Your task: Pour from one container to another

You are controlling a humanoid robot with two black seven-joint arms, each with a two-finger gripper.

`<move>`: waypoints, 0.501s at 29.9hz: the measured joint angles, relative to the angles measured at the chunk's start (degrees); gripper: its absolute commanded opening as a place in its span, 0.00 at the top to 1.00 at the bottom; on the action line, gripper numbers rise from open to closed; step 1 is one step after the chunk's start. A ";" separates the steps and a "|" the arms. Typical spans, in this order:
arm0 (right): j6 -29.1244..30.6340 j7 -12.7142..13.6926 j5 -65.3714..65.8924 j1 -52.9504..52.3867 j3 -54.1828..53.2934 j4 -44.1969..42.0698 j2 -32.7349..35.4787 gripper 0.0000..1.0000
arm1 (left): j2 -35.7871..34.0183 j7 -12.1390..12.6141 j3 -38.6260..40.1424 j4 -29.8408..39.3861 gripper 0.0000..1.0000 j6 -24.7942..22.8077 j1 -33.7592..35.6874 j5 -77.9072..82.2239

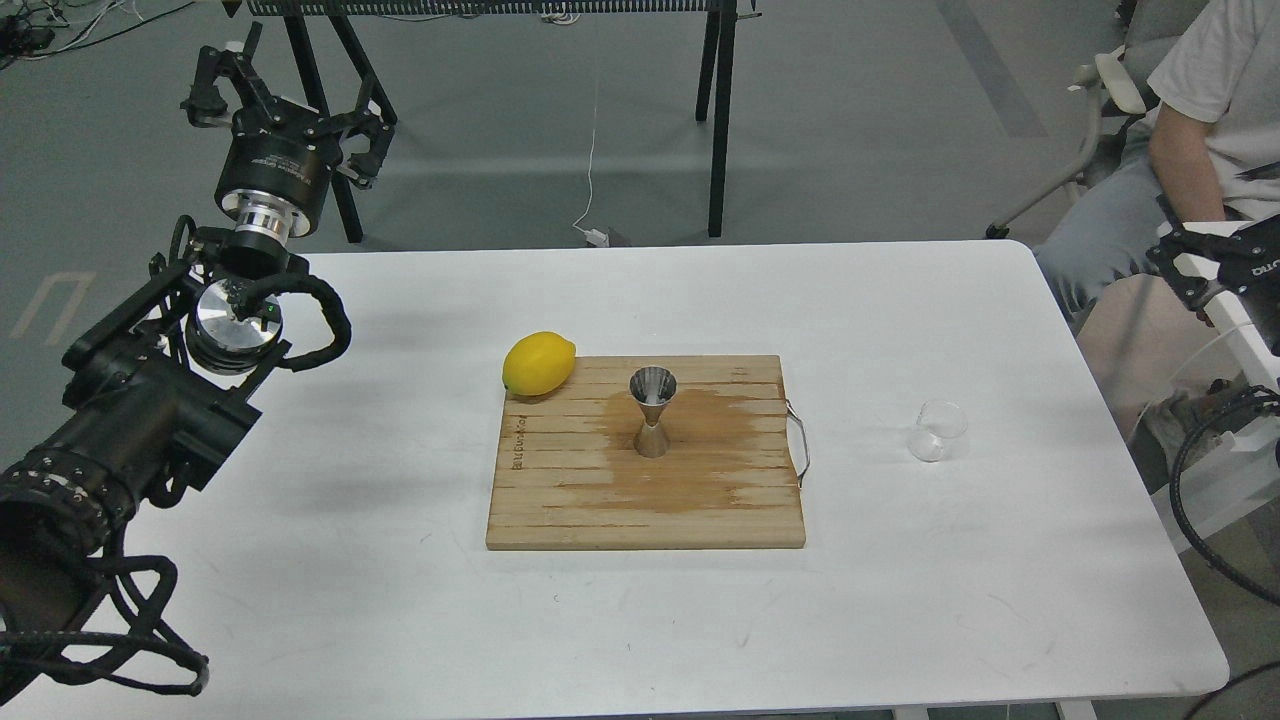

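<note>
Burnt-in lettering runs along the left edge of the rectangular pale wooden cutting board [560,500], near its far-left corner; the characters are too small to make out. White lettering on the black right gripper [1190,270], at the right edge of the scene, is cut off by the frame; only the fragment "UTIQ" or similar shows. Faint print on the collar of the black left gripper [285,105], far left, is illegible.

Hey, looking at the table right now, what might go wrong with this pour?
The beaker is clear and faint against the white table, so a grasp could miss it. The jigger has a narrow mouth and waist; it could be overshot or tipped. The board around it already looks wet.
</note>
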State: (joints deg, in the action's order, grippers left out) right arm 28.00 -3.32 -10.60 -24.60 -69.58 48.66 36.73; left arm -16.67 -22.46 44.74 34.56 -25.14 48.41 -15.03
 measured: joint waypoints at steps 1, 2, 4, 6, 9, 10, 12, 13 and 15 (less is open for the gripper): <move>0.00 -0.02 0.10 -1.95 0.53 -2.08 -0.45 0.00 | -0.05 0.03 0.00 -0.02 0.00 -0.29 0.00 0.00; 0.00 -0.02 0.15 -4.05 1.27 -4.26 -1.06 0.00 | -0.07 0.04 0.00 -0.05 0.00 -0.48 0.00 0.00; 0.00 -0.01 0.15 -8.04 2.97 -8.57 -2.29 0.00 | -0.19 0.06 0.00 -0.16 0.00 -0.67 -0.05 0.00; 0.00 0.03 0.15 -11.85 4.82 -12.89 -3.60 0.00 | -0.29 0.06 0.00 -0.35 0.00 -0.75 -0.20 0.00; 0.00 0.08 0.15 -17.13 6.81 -19.09 -6.57 0.00 | -0.35 0.06 0.00 -0.80 0.00 -0.79 -0.38 0.00; 0.00 0.08 0.15 -18.40 7.18 -20.49 -7.39 0.00 | -0.36 0.06 0.00 -0.99 0.00 -0.79 -0.39 0.00; 0.00 0.08 0.15 -20.68 7.70 -23.24 -8.87 0.00 | -0.36 0.05 0.00 -1.50 0.00 -0.79 -0.39 0.11; 0.00 0.08 0.15 -21.56 7.84 -24.52 -9.55 0.00 | -0.28 0.02 0.00 -1.90 0.00 -0.79 -0.39 0.24; 0.00 0.08 0.15 -22.59 7.94 -26.24 -10.69 0.00 | 0.01 0.00 0.00 -2.67 0.00 -0.75 -0.39 0.39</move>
State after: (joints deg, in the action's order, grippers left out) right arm 28.00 -3.24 -10.45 -47.19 -61.64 22.43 26.04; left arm -16.66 -22.47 44.74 31.90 -25.89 48.02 -14.64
